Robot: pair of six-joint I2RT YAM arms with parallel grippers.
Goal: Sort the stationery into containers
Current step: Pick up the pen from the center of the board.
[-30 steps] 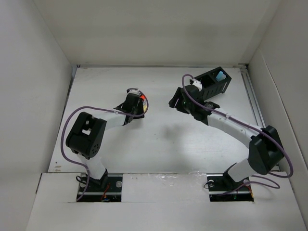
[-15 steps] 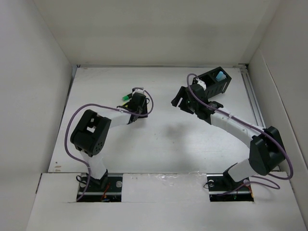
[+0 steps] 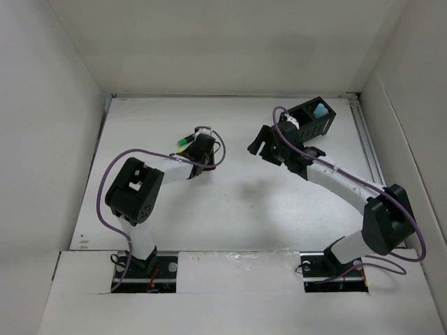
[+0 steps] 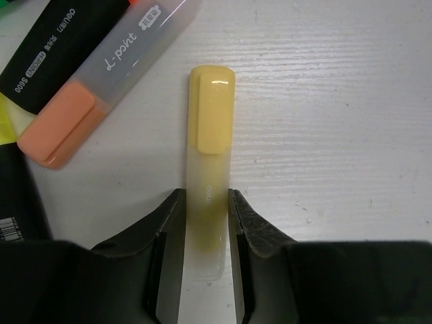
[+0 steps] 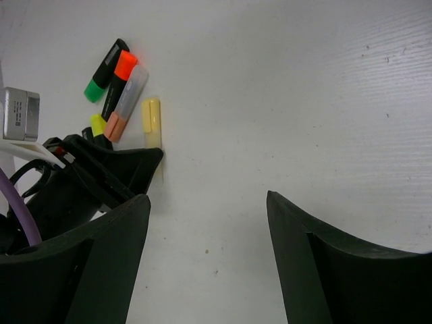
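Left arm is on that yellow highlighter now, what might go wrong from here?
1. The left gripper has its fingers pinching the yellow highlighter near its back end, so it may droop or swivel when lifted.
2. The orange-capped highlighter lies close by and could get nudged.
3. The right gripper hangs open near the organiser, so the arms may crowd each other at drop-off.

Left gripper (image 4: 206, 202) is pinching the yellow highlighter (image 4: 211, 115) btwn both fingers, cap pointing away, on the table (image 4: 324, 135); orange-capped highlighter (image 4: 101, 88) & black marker (image 4: 61, 40) are lying touching each other, upper left.
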